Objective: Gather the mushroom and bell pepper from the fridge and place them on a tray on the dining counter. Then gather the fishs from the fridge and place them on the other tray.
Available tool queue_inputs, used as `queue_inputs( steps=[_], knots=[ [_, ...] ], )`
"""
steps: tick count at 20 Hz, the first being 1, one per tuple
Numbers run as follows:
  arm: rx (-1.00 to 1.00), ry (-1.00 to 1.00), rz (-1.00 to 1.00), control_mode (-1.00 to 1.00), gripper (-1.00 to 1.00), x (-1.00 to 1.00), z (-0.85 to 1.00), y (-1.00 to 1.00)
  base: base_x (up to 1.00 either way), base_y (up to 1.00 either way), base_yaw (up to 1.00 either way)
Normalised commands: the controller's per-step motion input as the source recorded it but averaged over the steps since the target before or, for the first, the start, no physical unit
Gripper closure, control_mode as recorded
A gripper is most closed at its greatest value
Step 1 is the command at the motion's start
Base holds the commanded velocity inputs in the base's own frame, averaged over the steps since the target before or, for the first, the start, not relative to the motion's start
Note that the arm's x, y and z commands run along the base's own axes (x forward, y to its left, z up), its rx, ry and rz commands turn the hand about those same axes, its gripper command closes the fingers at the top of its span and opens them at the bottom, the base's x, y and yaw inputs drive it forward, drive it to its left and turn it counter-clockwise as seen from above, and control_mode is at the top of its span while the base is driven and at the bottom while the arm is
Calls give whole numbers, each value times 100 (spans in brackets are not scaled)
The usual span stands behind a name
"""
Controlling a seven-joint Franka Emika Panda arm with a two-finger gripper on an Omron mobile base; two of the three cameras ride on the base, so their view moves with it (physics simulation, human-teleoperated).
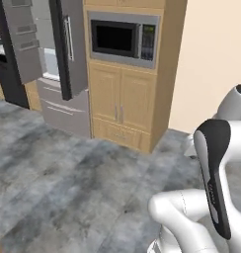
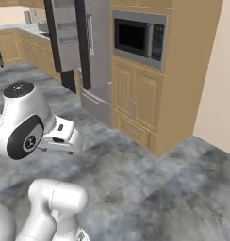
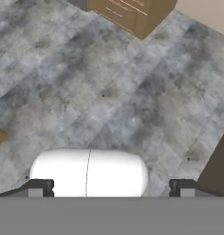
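In the upper left of the left base view the fridge [image 1: 63,54] is standing with its doors swung open, grey drawers showing below them. Just to its right a wooden cabinet column [image 1: 127,99] is carrying a built-in microwave [image 1: 123,38] above two panelled doors. In the right base view the same fridge [image 2: 84,47] is sitting at the upper left, again with the microwave [image 2: 138,38] beside it on the right. Grey mottled floor [image 1: 68,183] is spreading across the lower part of every view. In the hand view I am looking down at that floor, and my gripper [image 3: 109,190] is holding its jaws spread wide at the bottom of the frame, the two dark fingertips [image 3: 38,188] standing far apart with a white rounded shape showing between them.
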Motion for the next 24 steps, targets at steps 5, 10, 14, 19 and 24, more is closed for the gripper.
queue_inputs(
  steps=[5, 10, 14, 19, 24],
  knots=[
    [0, 0, 0, 100, -100, 0, 0, 0, 100, -59, 56],
    [0, 0, 0, 100, -100, 0, 0, 0, 100, -58, 57],
    [0, 0, 0, 100, -100, 0, 0, 0, 100, -58, 57],
    [0, 0, 0, 100, -100, 0, 0, 0, 100, -45, 44],
    [0, 0, 0, 100, -100, 0, 0, 0, 100, -11, 24]
  ],
)
